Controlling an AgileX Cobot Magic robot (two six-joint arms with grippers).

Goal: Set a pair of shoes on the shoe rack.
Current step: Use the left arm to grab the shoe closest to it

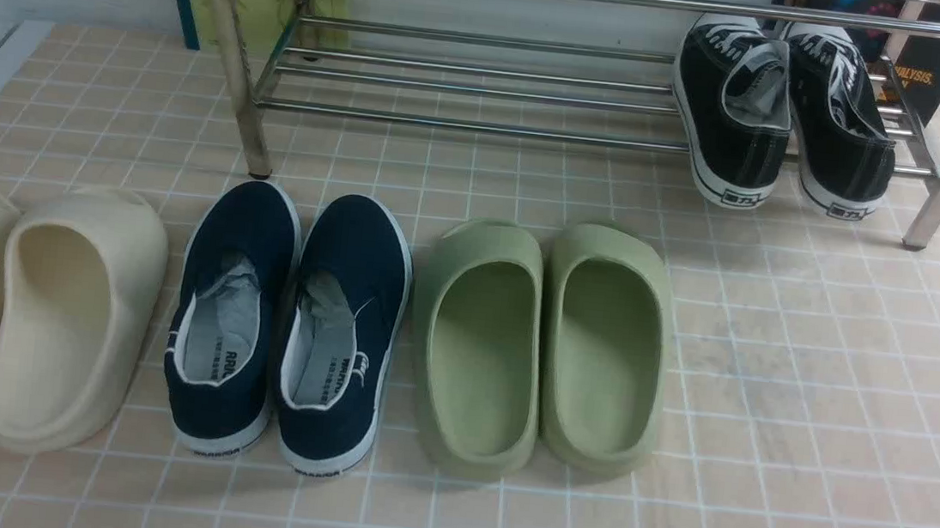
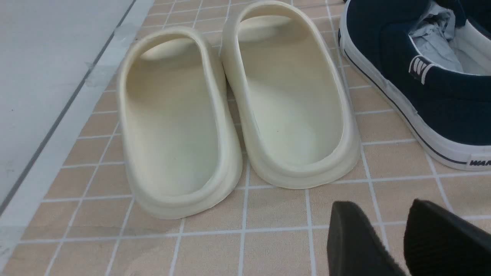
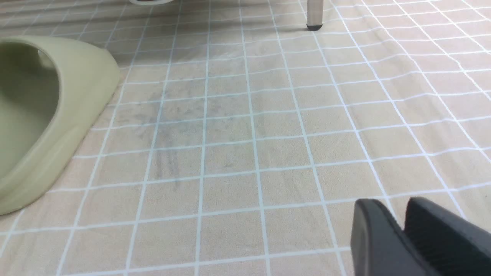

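Note:
Two navy slip-on shoes stand side by side on the tiled floor, the left one [image 1: 232,319] and the right one [image 1: 342,334], heels toward me, white soles marked WARRIOR. The chrome shoe rack [image 1: 470,83] stands behind them across the back. In the left wrist view one navy shoe [image 2: 422,88] lies beyond my left gripper [image 2: 383,214], which hovers open over bare tiles with nothing between its fingers. My right gripper [image 3: 402,218] is part open and empty over bare tiles. Only a gripper's fingertip shows in the front view.
Black lace-up sneakers [image 1: 782,113] sit on the rack's right end. Cream slides [image 1: 34,317] lie left of the navy shoes, also close to my left gripper as cream slides [image 2: 238,103]. Green slides [image 1: 539,348] lie to their right; one green slide [image 3: 42,115] shows beside bare tiles.

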